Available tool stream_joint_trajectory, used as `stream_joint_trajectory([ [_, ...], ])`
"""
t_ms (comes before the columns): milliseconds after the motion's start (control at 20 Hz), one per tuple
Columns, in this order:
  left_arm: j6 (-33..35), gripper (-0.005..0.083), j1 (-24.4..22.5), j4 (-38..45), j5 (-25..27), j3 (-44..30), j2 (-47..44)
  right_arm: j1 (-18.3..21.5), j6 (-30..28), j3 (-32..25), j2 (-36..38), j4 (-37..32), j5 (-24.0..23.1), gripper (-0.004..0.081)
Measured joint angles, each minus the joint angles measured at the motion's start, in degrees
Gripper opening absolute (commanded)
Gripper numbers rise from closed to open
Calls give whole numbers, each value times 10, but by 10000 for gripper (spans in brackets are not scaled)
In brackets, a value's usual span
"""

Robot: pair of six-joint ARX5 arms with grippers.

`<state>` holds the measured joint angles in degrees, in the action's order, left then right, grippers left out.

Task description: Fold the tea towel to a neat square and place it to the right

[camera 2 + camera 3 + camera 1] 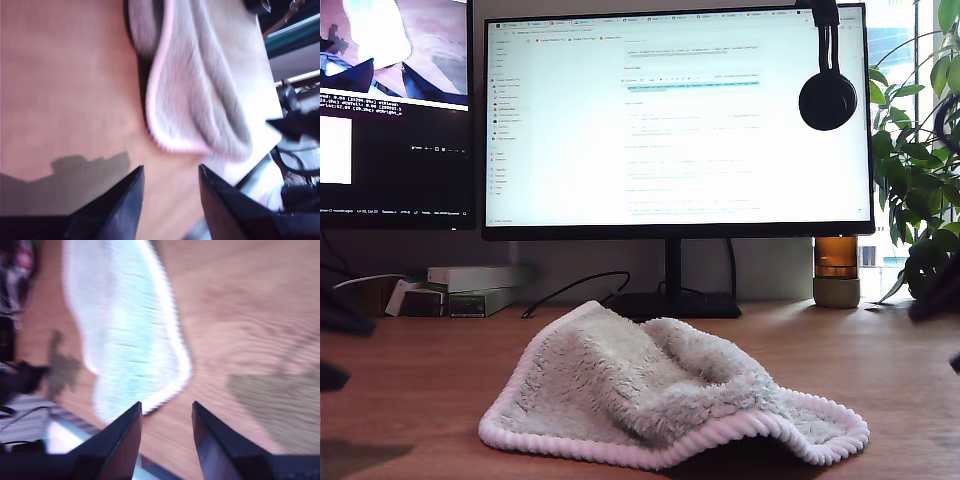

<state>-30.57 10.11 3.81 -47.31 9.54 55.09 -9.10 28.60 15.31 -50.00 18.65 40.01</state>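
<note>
My first gripper point(170, 192) and my second gripper point(165, 427) are both hanging released, jaws apart and empty, each just short of the tea towel's point(670, 400) pink trim. The towel is lying rumpled, loosely half-folded, on the desk point(420, 400) in front of the monitor point(675, 120). Risk: plush fleece bunching or slipping during a shallow pinch, skewing the fold.

The tea towel point(670, 395) lies on the desk point(410, 380) in the exterior view's lower centre, before the monitor point(675, 120). A second monitor point(395, 110) stands at upper left, headphones point(827, 95) hang upper right, a plant point(915, 170) at right.
</note>
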Motion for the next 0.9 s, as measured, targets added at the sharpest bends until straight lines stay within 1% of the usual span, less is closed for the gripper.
stream_joint_trajectory([
  [200,-6,311,28,3,29,55,73,0,-2,0,-48,-39,-1,284],
  [300,-20,311,53,-1,45,80,110,0,-2,0,-63,-56,-1,284],
  [400,-23,313,81,-18,72,108,141,0,-2,0,-74,-62,-1,284],
  [450,-23,328,97,-31,88,122,156,0,-2,0,-79,-66,-1,284],
  [650,-23,330,150,-98,133,178,205,0,-2,0,-82,-78,-1,284],
  [800,-37,330,175,-114,145,202,244,0,-2,0,-82,-87,-1,284],
  [900,-38,330,183,-125,156,211,268,0,-2,0,-82,-88,-1,284],
])
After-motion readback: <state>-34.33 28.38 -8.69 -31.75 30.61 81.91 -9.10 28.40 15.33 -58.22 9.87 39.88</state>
